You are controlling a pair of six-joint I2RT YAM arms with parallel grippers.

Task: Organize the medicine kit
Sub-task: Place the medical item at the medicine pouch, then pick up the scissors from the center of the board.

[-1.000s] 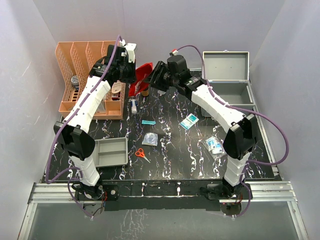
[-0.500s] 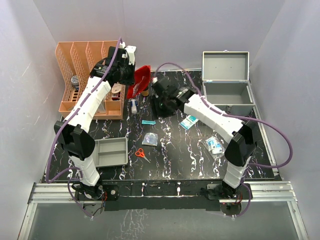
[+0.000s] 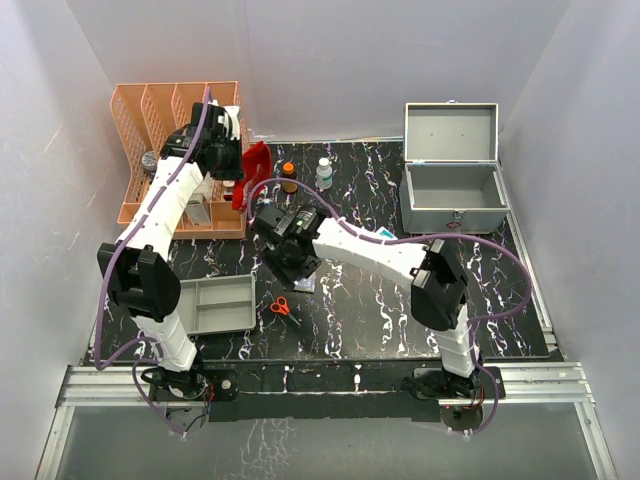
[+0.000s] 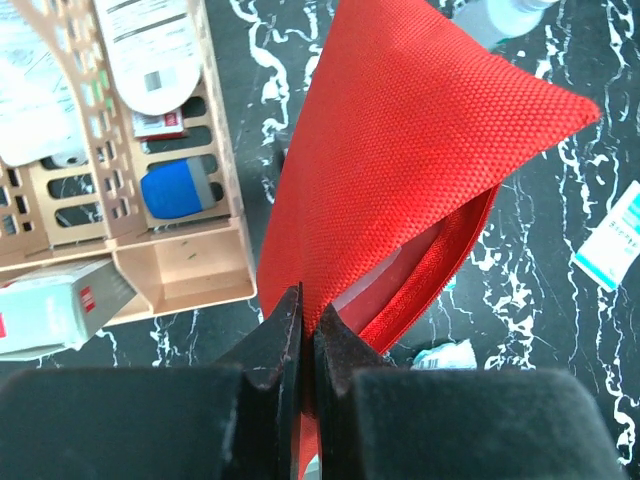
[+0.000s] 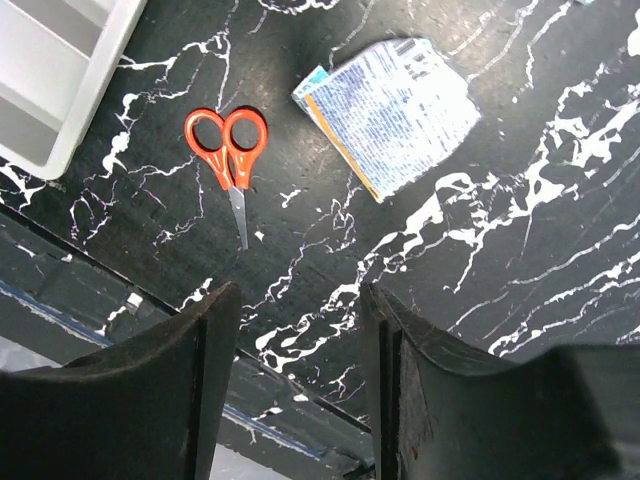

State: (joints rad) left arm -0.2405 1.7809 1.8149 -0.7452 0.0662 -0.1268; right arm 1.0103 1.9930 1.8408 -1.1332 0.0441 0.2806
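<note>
Your medicine kit (image 3: pixel 455 214) sits at the far right of the desk (image 3: pixel 380 315), box open, lid standing up at the far wall. Its right wall runs close to the desk's right edge. A wide strip of black desk lies btwn its left wall and the bottles.

Your left hand (image 4: pixel 305 312) is clenched on the edge of the red pouch (image 4: pixel 400 150), pads tight w/ fabric btwn them. The pouch hangs just right of the orange rack (image 4: pixel 170 275), at the far left. Can't tell if its lower end touches the desk. An amber bottle (image 3: pixel 289 177) & a white bottle (image 3: pixel 323 173) stand just right of the pouch, near the far edge, so that side is tight.

Your right hand (image 5: pixel 297 295) is released: fingers apart, nothing btwn them, held above the desk left of centre. Under it lie the orange scissors (image 5: pixel 228 150) and a blue-white packet (image 5: pixel 390 115), apart from each other. The grey tray (image 3: pixel 215 305) lies near left, its right edge just beside the scissors, not touching. In the right wrist view the desk's near edge cuts across not far from the scissors' tip. The right arm reaches from its near-right base across to the centre. Black desk shows on its near right side up to the kit.
</note>
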